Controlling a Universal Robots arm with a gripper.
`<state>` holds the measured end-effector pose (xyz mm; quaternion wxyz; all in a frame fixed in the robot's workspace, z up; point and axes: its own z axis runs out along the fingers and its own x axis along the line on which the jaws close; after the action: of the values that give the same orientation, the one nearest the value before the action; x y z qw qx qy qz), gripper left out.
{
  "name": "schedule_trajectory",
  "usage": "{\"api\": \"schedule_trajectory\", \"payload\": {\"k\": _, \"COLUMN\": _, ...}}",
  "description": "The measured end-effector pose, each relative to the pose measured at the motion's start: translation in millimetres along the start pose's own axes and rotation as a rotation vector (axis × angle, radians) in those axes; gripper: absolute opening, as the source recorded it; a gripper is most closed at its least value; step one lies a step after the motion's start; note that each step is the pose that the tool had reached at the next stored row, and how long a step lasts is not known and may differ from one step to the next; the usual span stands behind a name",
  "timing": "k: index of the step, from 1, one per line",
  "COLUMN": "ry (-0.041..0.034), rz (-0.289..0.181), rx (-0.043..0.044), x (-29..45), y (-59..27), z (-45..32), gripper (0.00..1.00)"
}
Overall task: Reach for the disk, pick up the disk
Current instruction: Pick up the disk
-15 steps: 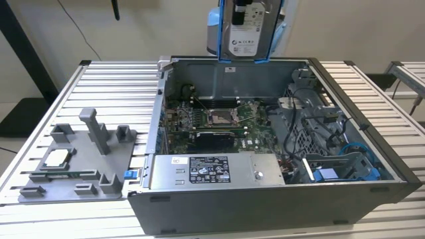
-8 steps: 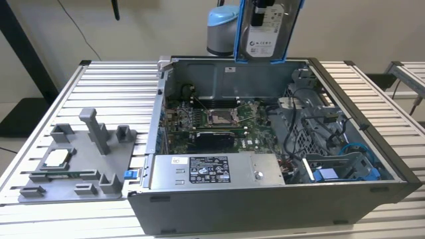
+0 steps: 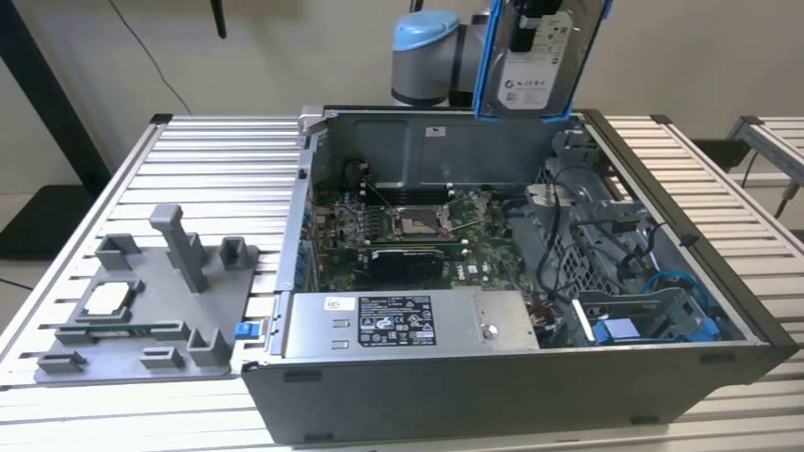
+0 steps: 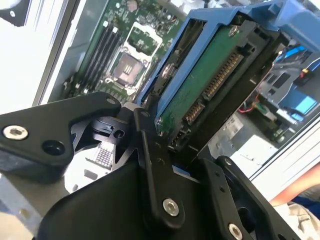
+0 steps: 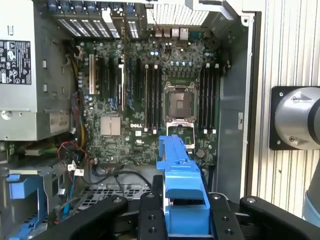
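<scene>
I've got the disk (image 3: 538, 71) up in the air: in the exterior view it hangs above the far wall of the open computer case (image 3: 503, 405), label side facing the camera, blue rails down both edges, touching nothing below. The gripper (image 5: 187, 220) is closed on it; in the first wrist view the black fingers (image 5: 150, 217) press on either side of the blue rail. In the second wrist view I see the disk's green circuit-board side and connector clamped. Reach and pick-up both look done to me. The motherboard (image 5: 150, 100) lies well below. The grey tray (image 3: 138, 311) with the small chip (image 3: 107, 298) sits at the exterior view's left, apart.
</scene>
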<state>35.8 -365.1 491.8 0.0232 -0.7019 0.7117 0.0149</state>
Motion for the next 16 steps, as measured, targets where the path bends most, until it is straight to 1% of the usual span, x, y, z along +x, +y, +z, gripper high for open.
{"api": "schedule_trajectory", "payload": {"k": 13, "ry": 0.0000, "rz": 0.000, "rx": 0.0001, "x": -0.5, "y": -58.6, "z": 5.5, "gripper": 0.00}}
{"api": "schedule_trajectory", "payload": {"k": 14, "ry": -0.0002, "rz": 0.000, "rx": 0.0003, "x": -0.6, "y": -60.3, "z": 5.6, "gripper": 0.00}}
{"api": "schedule_trajectory", "payload": {"k": 16, "ry": -0.0001, "rz": 0.000, "rx": 0.0000, "x": -0.6, "y": -60.3, "z": 5.6, "gripper": 0.00}}
